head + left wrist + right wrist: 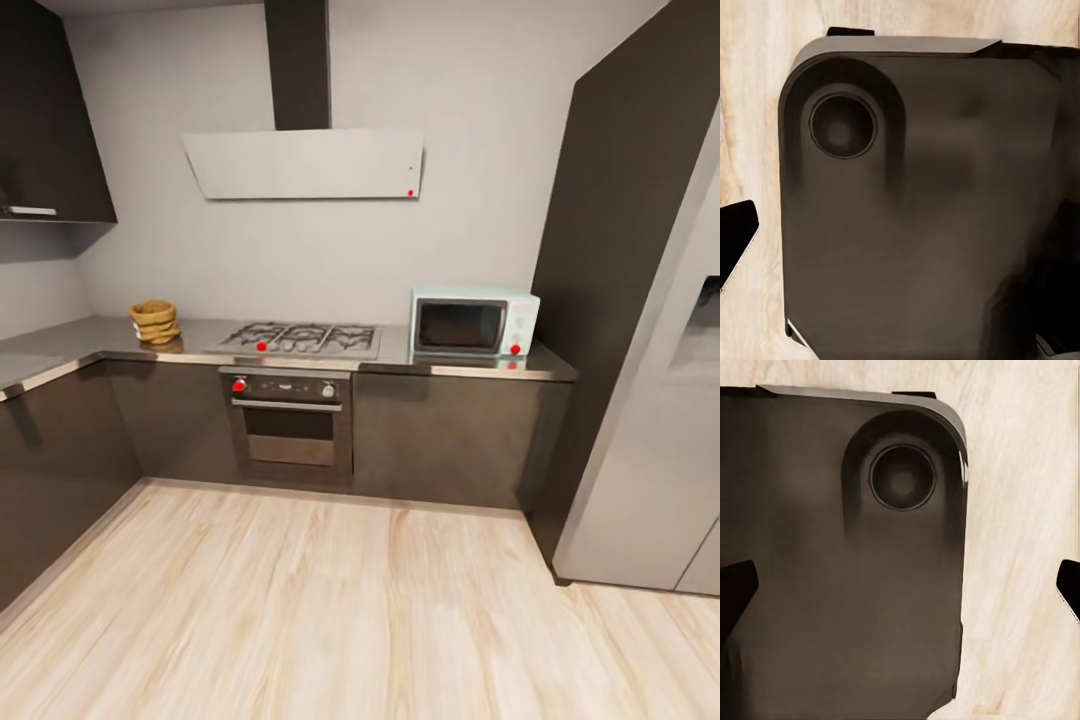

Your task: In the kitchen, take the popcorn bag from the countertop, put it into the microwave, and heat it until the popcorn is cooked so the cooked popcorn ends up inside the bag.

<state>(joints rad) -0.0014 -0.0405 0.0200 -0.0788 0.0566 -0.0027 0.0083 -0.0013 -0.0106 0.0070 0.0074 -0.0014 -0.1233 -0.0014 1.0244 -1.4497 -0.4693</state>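
Kitchen, seen from the head view across a light wooden floor (300,600).

Countertop (450,366): grey, reflective, L-shaped, running along the back wall and turning along the left side above dark cabinets (440,430).

Popcorn bag (154,321): small mustard-tan sack with a rolled rim, standing on the countertop near the corner of the L, to the left of the hob and well apart from the microwave. Its contents cannot be made out at this range.

Microwave (474,323): pale mint-blue box with a dark glass door, door closed, sitting at the right end of the countertop beside a tall dark cabinet (620,250).

Gas hob (303,339): set into the countertop between bag and microwave, dark grates.

Oven (291,424): built in below the hob, black front with a handle bar and a knob panel.

Extractor hood (305,162): pale slanted panel on the wall above the hob, with a dark duct rising from it.

Refrigerator (660,440): grey, at the right edge.

Left gripper (731,247): one dark fingertip visible at the frame edge over the robot's dark base (915,210); whether the jaws are released or clenched cannot be told.

Right gripper (904,585): two dark fingertips at opposite frame edges, spread wide, released, grasping nothing, over the same base (832,570) and floor.
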